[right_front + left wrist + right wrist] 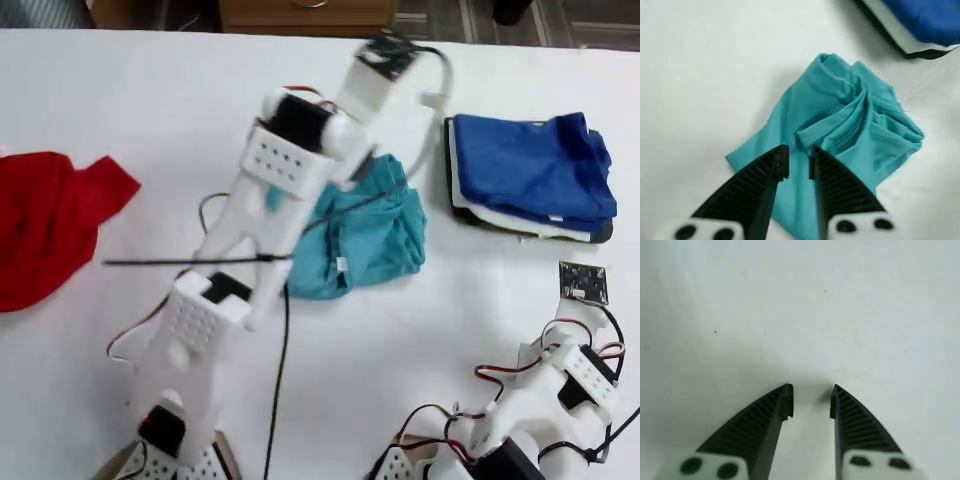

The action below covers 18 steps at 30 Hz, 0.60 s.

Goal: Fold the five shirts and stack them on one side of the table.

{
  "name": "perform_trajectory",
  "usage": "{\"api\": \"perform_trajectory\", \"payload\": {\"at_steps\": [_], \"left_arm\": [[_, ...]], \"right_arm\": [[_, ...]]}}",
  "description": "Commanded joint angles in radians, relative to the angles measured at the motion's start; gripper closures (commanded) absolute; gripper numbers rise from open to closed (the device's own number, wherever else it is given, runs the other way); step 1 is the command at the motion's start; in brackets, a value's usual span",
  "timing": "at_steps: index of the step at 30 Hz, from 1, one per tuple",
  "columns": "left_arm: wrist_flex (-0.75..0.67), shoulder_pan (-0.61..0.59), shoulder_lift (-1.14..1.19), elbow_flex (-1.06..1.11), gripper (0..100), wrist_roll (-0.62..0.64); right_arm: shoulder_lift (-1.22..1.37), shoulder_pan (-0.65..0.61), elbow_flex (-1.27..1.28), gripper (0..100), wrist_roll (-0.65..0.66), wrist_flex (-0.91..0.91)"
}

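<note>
As it lies bunched, the teal shirt [375, 245] runs diagonally.

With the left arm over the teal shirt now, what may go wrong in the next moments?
1. The teal shirt lies bunched in loose layers; the left gripper, slightly open over it, may pinch only one layer and pull the fold apart.
2. The shirt lies close to the folded stack; dragging it there could push the blue shirt on top out of line.
</note>
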Motion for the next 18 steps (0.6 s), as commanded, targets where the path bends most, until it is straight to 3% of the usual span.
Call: {"api": "perform_trajectory", "payload": {"at_steps": [1, 10, 18], "left_arm": [[-0.006, -0.038, 0.029, 0.081, 97, -0.002], [-0.084, 0.015, 0.215, 0.097, 97, 0.026], [-0.032, 0.141, 0.288, 0.024, 97, 0.057]], "right_arm": [[-0.028, 0.004, 0.0, 87.2, -0.002, -0.012], [-0.028, 0.004, 0.0, 87.2, -0.002, -0.013], [-0.028, 0.004, 0.0, 87.2, -0.002, -0.016]]}}
